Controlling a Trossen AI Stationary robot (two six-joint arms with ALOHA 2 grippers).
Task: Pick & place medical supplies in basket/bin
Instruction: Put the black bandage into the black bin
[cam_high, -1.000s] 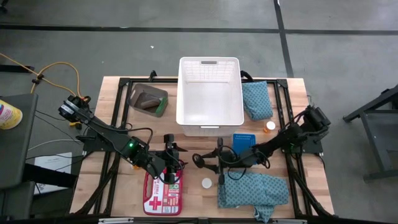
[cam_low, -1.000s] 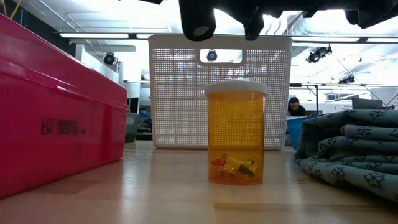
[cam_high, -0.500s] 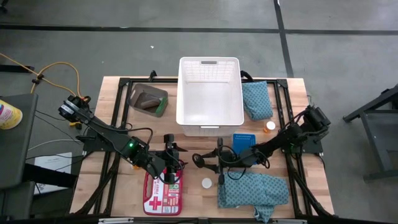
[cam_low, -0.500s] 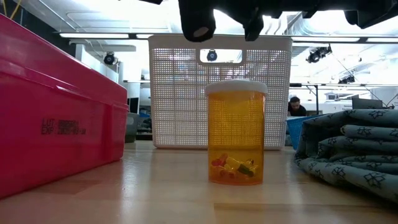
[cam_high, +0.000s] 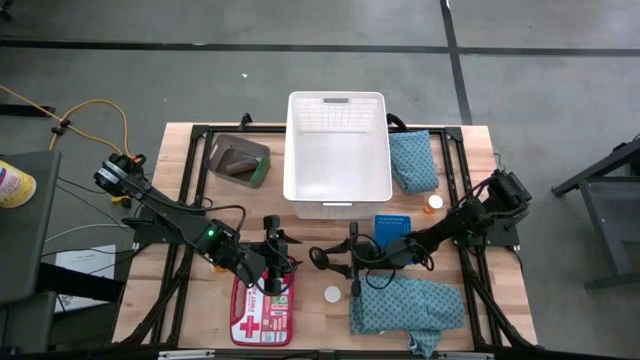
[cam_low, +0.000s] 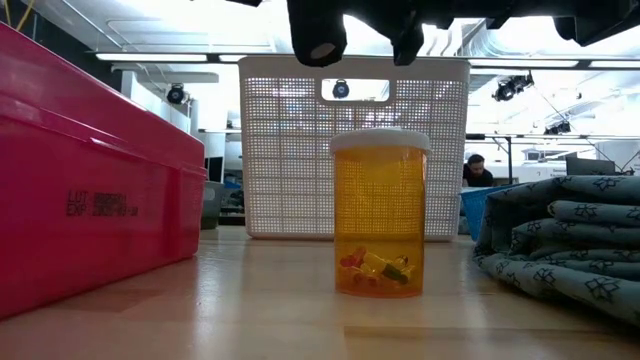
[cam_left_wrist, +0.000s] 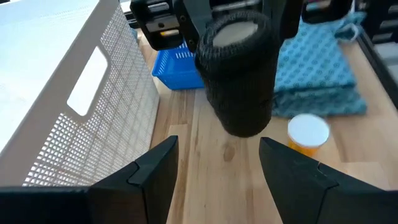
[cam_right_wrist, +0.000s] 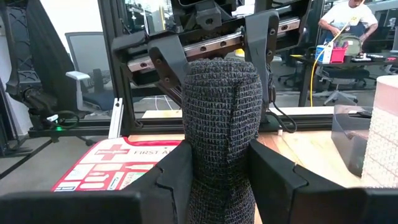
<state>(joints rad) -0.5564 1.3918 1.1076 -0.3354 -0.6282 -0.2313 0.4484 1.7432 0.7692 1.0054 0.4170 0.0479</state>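
My right gripper is shut on a black woven roll, held above the table in front of the white basket. My left gripper faces it, open. Its fingers stop short of the roll, apart from it. An orange bottle with a white cap stands on the table below them. A second orange bottle stands to the right. Teal cloths lie right of the basket and at the near edge. The grey bin holds brown and green pieces. My right gripper pinches the black roll by its sides between the two fingers, coming level from the table's right. The roll stands upright across the fingers, and its ends point up and down. It is lifted clear of the table.
A red first-aid case lies at the near edge under the left arm. A flat blue tray sits in front of the basket's right corner. Bare wood shows between the case and the near cloth, around the bottle.
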